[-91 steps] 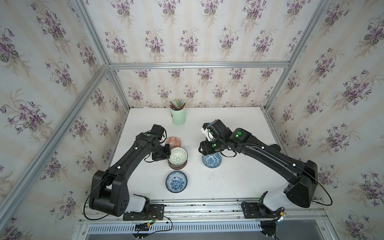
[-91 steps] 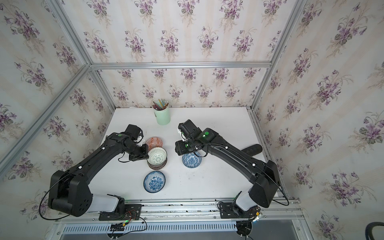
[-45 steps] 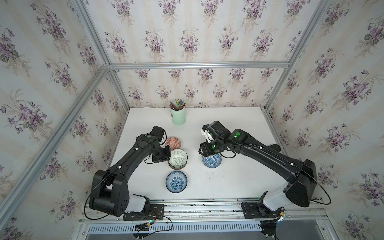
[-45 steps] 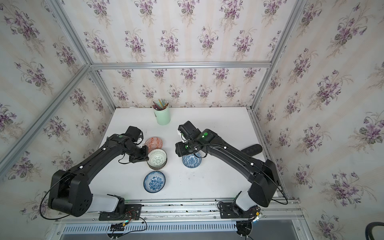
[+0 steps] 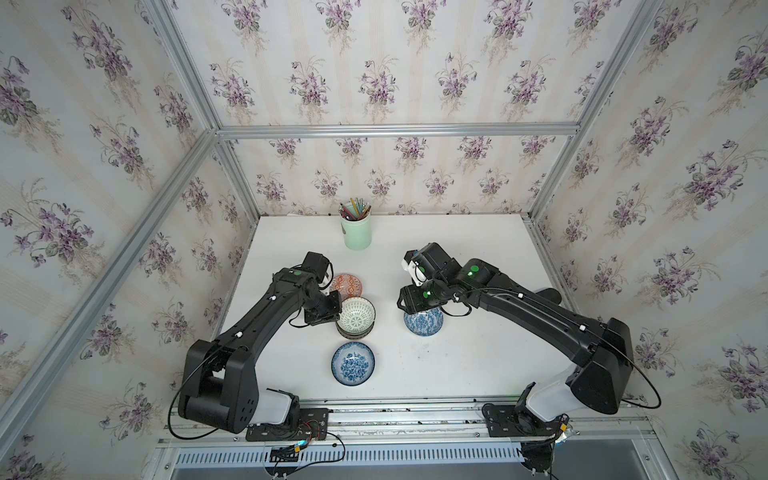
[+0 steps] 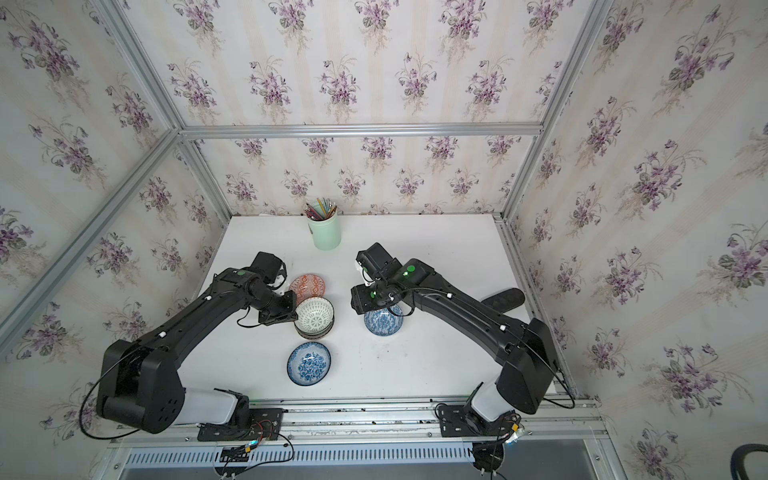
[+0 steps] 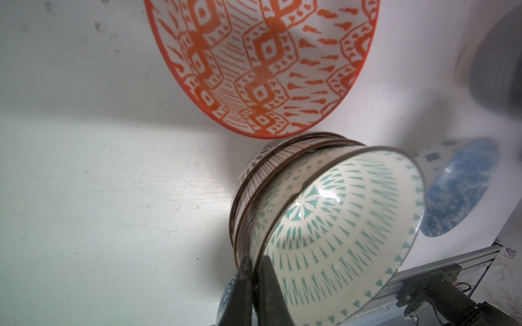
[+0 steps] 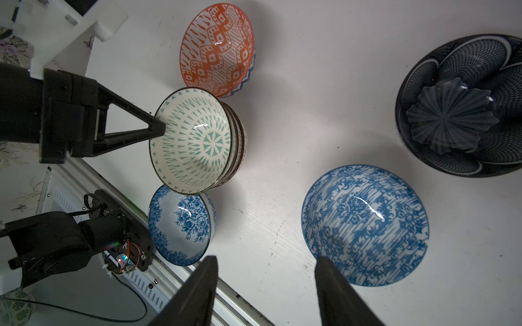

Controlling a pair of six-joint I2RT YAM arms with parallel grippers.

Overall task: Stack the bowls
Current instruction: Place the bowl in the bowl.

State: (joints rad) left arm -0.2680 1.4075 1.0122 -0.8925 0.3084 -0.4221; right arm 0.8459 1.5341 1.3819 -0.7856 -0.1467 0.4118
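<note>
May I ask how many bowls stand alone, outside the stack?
4: orange bowl behind the stack, blue rose bowl before it, blue damask bowl by the right gripper, navy bowl shown only in the wrist views.

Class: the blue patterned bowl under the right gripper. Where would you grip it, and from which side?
Take the blue bowl by its thin rim from above, one finger inside, one outside. It sits upright, mouth open, and looks wider than the right gripper opens.

No writing, label or number can be read anywhere.
</note>
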